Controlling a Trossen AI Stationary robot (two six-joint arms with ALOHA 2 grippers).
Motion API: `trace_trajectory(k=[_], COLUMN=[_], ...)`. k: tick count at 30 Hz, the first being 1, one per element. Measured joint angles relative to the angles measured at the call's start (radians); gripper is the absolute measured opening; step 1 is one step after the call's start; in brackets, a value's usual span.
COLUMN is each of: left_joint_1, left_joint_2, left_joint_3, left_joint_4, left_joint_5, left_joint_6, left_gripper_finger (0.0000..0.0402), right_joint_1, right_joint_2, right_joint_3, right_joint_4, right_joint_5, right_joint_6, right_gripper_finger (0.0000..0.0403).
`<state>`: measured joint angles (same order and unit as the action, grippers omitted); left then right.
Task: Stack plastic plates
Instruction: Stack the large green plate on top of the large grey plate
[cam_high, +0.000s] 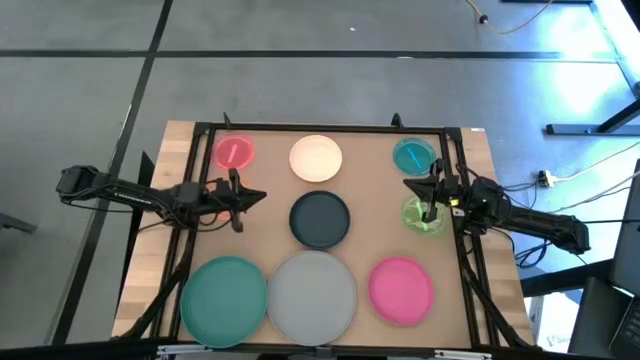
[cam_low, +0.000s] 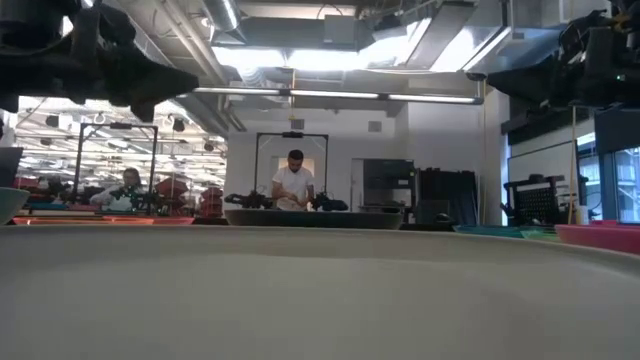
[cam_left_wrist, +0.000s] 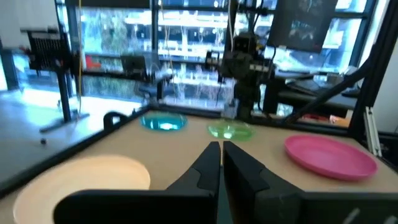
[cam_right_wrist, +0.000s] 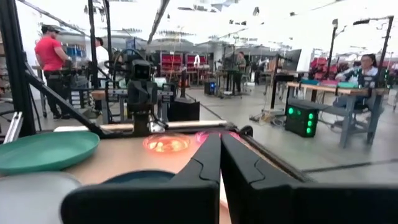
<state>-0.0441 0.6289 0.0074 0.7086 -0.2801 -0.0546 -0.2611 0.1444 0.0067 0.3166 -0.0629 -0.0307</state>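
Observation:
Nine plates lie flat and apart on the board. Along the far row are a small pink-orange plate (cam_high: 234, 152) (cam_right_wrist: 166, 143), a cream plate (cam_high: 316, 158) (cam_left_wrist: 81, 180) and a small blue plate (cam_high: 413, 156) (cam_left_wrist: 163, 122). A small green plate (cam_high: 422, 214) (cam_left_wrist: 230, 130), a dark grey plate (cam_high: 320, 220) and a small orange plate lie mid-table. The large teal plate (cam_high: 224, 290), grey plate (cam_high: 312, 293) and pink plate (cam_high: 401, 290) lie near. My left gripper (cam_high: 260, 196) (cam_left_wrist: 219, 149) is shut and raised left of the dark grey plate. My right gripper (cam_high: 410, 185) (cam_right_wrist: 219, 140) is shut and raised by the green plate's far side.
A black frame (cam_high: 320, 128) borders the board, with struts running down both sides. Bare board shows between the plates. Beyond the table, people stand and sit at other benches (cam_low: 293, 180) (cam_right_wrist: 48, 59).

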Motion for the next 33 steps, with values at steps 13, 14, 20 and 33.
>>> trace_trajectory(k=[13,14,20,33], left_joint_1=[0.000,0.000,0.000,0.000], left_joint_2=[0.000,0.000,0.000,0.000], left_joint_3=[0.031,0.031,0.031,0.031], left_joint_4=[0.019,0.019,0.035,0.049], left_joint_5=[0.010,0.011,0.012,0.009], left_joint_6=[0.071,0.062,0.064,0.059], left_gripper_finger=[0.0011,0.0011,0.0011,0.0011], right_joint_1=[0.009,0.021,0.151,0.361], right_joint_2=[0.469,0.503,0.677,0.958], right_joint_3=[0.204,0.225,0.351,0.572], right_joint_4=[0.026,0.031,0.031,-0.036], right_joint_5=[-0.069,-0.068,0.012,0.125], right_joint_6=[0.039,0.047,0.048,0.048], right_gripper_finger=[0.0005,0.0005,0.0005,0.0005])
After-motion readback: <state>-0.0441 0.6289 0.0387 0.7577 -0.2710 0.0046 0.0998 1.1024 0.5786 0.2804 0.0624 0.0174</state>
